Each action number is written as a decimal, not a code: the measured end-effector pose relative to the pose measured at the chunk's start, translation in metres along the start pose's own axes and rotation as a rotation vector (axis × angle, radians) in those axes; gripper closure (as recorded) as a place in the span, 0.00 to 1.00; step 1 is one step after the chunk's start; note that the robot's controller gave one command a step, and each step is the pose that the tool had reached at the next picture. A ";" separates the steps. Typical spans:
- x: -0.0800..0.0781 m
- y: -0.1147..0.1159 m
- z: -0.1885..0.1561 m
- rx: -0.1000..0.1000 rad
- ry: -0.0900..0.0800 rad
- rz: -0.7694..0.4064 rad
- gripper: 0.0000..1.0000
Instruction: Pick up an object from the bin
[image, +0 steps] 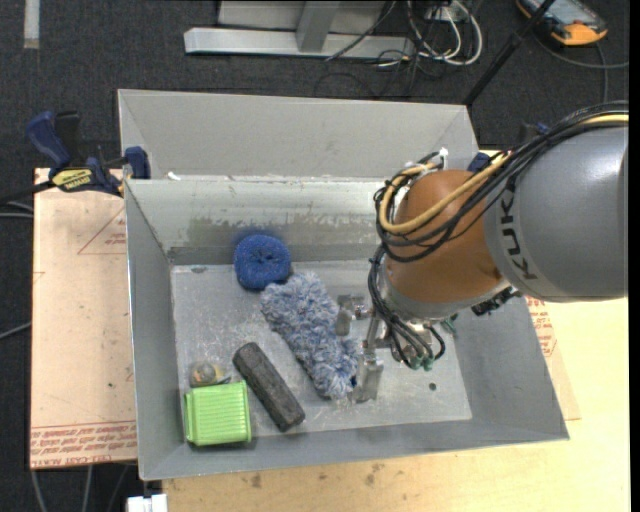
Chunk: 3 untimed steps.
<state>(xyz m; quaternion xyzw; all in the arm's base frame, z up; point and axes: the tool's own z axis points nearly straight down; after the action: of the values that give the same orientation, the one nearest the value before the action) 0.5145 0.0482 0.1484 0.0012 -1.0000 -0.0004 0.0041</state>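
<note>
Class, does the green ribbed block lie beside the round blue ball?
No, the green ribbed block lies in the front left corner, while the round blue ball sits by the back wall.

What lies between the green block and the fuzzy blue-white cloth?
The camera view shows a dark grey bar lying diagonally between the green block and the fuzzy cloth.

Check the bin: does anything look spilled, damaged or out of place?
Nothing stands out. The fuzzy blue-and-white cloth, round blue yarn ball, dark grey rectangular bar and green ribbed block lie loose on the bin floor, none visibly damaged; the gripper is beside the cloth.
</note>
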 end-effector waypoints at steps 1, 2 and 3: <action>0.000 0.000 -0.002 0.000 -0.002 0.000 0.00; -0.031 -0.027 0.074 -0.003 -0.014 -0.157 1.00; -0.031 -0.027 0.074 -0.003 -0.014 -0.157 1.00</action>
<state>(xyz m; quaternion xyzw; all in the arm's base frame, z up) 0.5454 0.0213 0.0737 0.0794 -0.9968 -0.0022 -0.0030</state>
